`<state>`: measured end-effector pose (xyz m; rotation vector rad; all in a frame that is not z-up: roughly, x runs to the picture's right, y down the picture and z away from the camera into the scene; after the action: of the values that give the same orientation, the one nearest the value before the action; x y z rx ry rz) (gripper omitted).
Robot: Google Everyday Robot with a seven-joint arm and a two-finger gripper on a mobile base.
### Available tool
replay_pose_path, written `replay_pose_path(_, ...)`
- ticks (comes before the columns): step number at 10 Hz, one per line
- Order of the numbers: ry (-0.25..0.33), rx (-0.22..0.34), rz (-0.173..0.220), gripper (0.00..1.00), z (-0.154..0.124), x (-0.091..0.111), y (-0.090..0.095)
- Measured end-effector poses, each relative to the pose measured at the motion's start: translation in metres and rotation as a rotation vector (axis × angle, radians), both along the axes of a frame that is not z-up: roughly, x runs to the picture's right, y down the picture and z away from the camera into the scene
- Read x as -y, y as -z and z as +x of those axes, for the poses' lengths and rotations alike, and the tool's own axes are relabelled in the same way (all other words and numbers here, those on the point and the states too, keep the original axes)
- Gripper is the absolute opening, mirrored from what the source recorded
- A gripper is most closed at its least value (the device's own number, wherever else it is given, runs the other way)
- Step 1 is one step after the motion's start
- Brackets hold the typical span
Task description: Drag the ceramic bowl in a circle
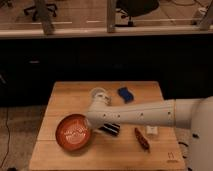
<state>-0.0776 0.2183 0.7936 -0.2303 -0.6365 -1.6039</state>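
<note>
The ceramic bowl (73, 132), wide, shallow and glossy reddish-orange with pale ring marks inside, sits on the wooden table (65, 97) at the front left. My white arm reaches in from the right across the table. My gripper (90, 121) is at the bowl's right rim, at the arm's far end. The arm's end hides the rim's right edge.
A small white cup (99, 94) stands just behind the arm. A blue object (125, 93) lies at the back right of the middle. A dark striped packet (110, 129) lies under the arm. A reddish-brown stick (142, 139) and a small white block (151, 130) lie to the right.
</note>
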Motion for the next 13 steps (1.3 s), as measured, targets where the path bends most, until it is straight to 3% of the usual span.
replay_pose_path(13,0.014,0.010,0.013,0.00,-0.0056,0.0064,-0.0032)
